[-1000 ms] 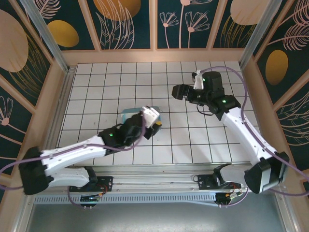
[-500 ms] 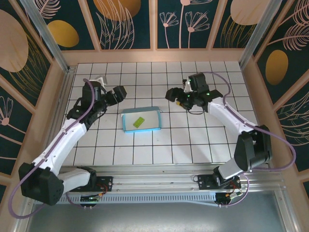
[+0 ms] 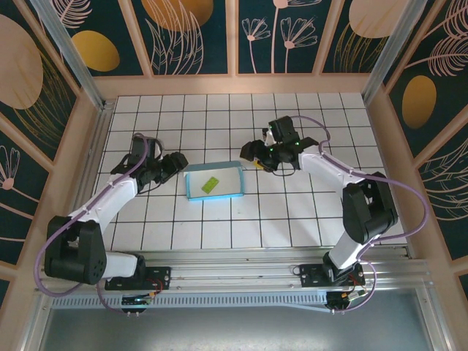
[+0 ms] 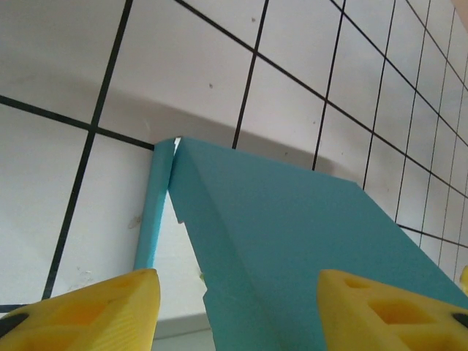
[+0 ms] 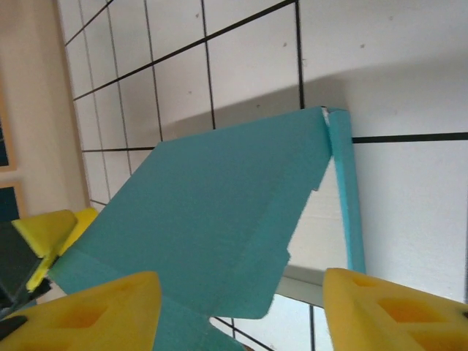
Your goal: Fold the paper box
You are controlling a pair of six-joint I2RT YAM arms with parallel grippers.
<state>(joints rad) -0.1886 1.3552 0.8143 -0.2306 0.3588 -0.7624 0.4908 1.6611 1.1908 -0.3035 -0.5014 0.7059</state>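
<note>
Standing spread and empty, the left gripper (image 3: pixel 172 164) sits just beside the left end of the box (image 3: pixel 228 181). Its yellow fingertips (image 4: pixel 95 307) are apart, with a turquoise flap (image 4: pixel 292 241) leaning in the space ahead of them. The right gripper (image 3: pixel 252 152) is likewise spread, pinching nothing, near the box's far right corner. Whether any finger touches cardboard cannot be told from above; it appears not.

The box lies near the middle of the table (image 3: pixel 219 117), between the two grippers, open side up, white inside, with low sides raised. Along the far long side the flap stands tilted. A narrow wall (image 4: pixel 155 205) beside it is parted from it at the corner by a thin gap. A small yellow-green piece (image 3: pixel 210 184) lies inside on the box floor.

Hazards noted:
1. Thin card. Jaws closing hard across a flap would likely crease or crush it away from the fold line.
2. Light box, smooth table. A push from one end alone, or from both ends out of step, could slide or skew the box rather than fold it.
3. Loose corners. A finger entering the gap could splay the wall outward.
4. The piece could be trapped under an in-folding flap.
5. The grippers face each other across the box. Over-travel by either would ram the box into the other.
</note>
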